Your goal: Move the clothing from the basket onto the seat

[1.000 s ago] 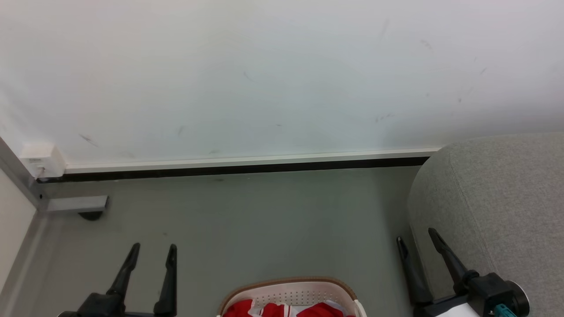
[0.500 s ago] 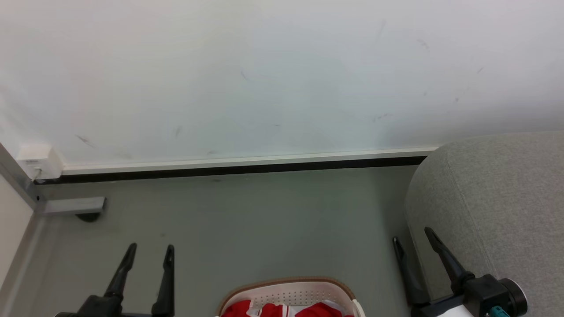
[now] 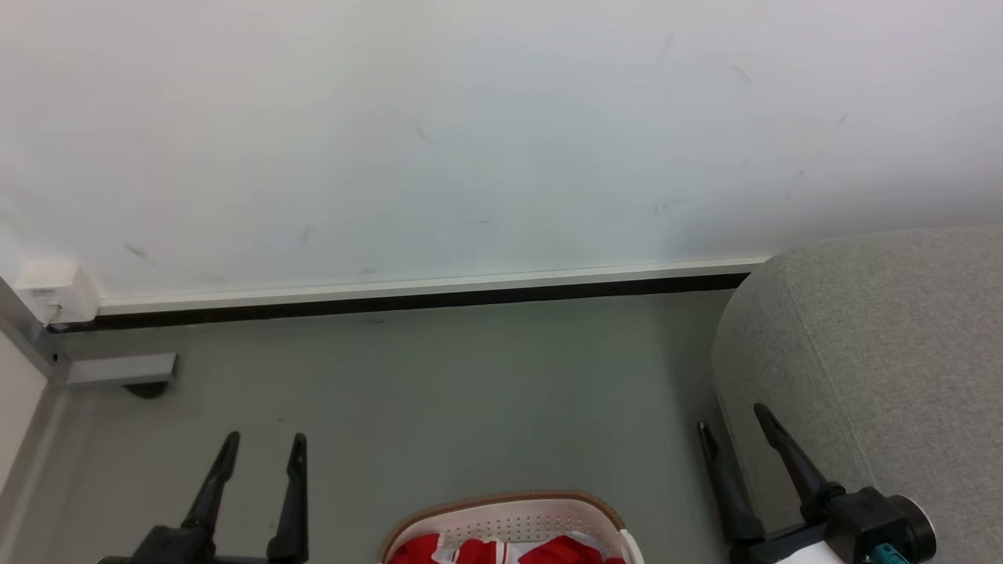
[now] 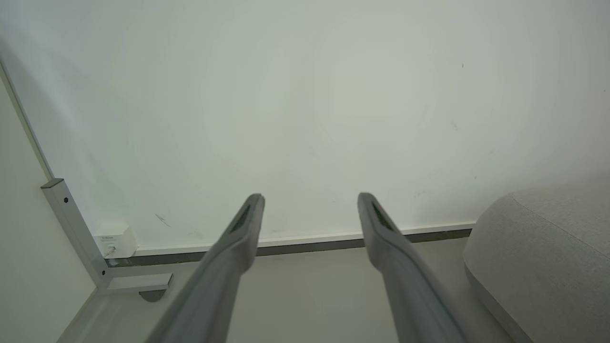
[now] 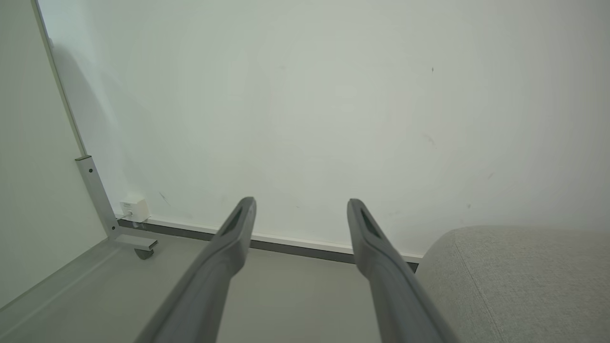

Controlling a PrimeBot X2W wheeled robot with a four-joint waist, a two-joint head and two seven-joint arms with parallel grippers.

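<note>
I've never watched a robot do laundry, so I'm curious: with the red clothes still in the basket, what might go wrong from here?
1. The basket, holding the clothing, sits mostly cut off at the head view's bottom edge, so a reach might be badly aimed.
2. The right hand appears close beside the seat; a swing could catch its woven fabric.
3. Limp clothing could drag across the floor.
</note>
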